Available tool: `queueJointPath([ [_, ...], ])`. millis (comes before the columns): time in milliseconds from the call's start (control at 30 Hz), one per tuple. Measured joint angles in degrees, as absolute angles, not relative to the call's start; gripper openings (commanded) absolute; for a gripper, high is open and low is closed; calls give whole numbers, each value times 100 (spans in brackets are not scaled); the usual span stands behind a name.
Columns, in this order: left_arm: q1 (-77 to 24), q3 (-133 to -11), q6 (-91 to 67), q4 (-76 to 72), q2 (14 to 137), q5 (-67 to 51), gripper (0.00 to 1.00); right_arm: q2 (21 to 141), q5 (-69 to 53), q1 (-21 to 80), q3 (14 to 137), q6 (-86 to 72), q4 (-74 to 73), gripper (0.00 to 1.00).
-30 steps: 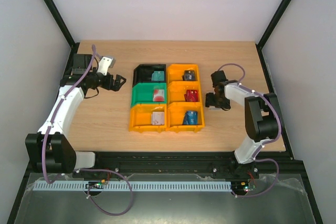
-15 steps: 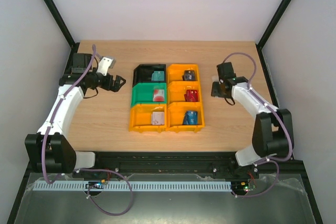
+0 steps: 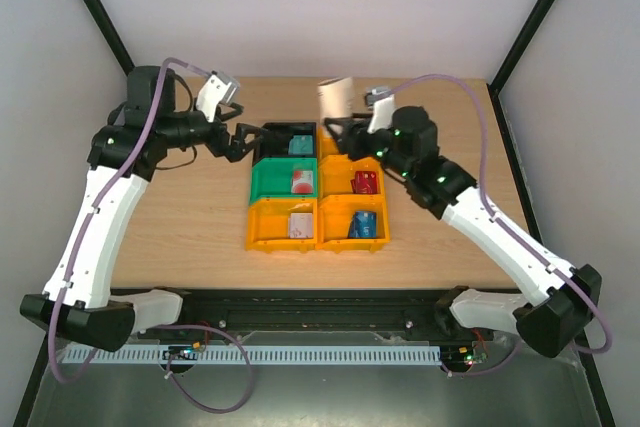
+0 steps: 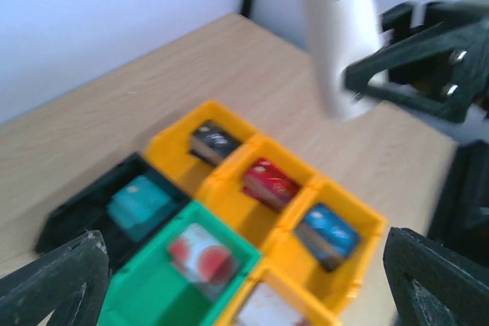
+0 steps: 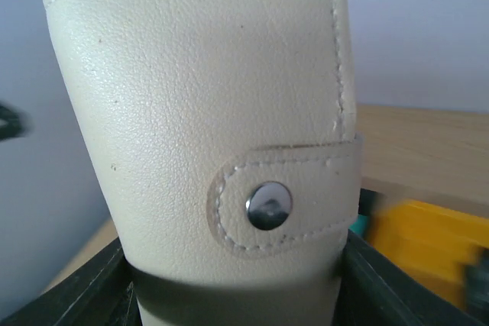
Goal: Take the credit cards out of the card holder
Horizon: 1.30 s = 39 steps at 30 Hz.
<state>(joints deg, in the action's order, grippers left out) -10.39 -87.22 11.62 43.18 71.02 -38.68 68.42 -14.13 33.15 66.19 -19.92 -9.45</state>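
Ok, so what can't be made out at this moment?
- Whether the card holder has cards inside: the right wrist view shows only its snapped-shut face, and it is too small in the top view.
- Print on the credit cards: blurred in the left wrist view, too small from the top.
- Black card: hidden behind the right arm in the top view.
- Left fingers: cut off by the left wrist view's bottom edge.

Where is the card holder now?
Top view, centre back: the card holder is held upright in the right gripper, raised near the far orange bin.
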Motion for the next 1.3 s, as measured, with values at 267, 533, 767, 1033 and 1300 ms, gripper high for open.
queueJointPath([
  [267, -1494, -9115, 296, 4576, 6904, -4202, 99, 7251, -1608, 5061, 6606, -1951, 519, 26],
  [533, -1516, -8862, -460, 3813, 6233, -3999, 97, 7500, -1271, 5640, 6737, -1629, 843, 26],
  [767, -1549, -8152, -722, 3629, 6191, -4123, 46, 7789, -832, 5992, 7072, -1236, 827, 27],
  [1033, -1522, -7983, -832, 3699, 6001, -4209, 2, 7826, -764, 6088, 7048, -637, 788, 63],
  [1300, -1378, -7649, -762, 3769, 5487, -3848, 2, 6829, -204, 6152, 6257, 121, 849, 69],
])
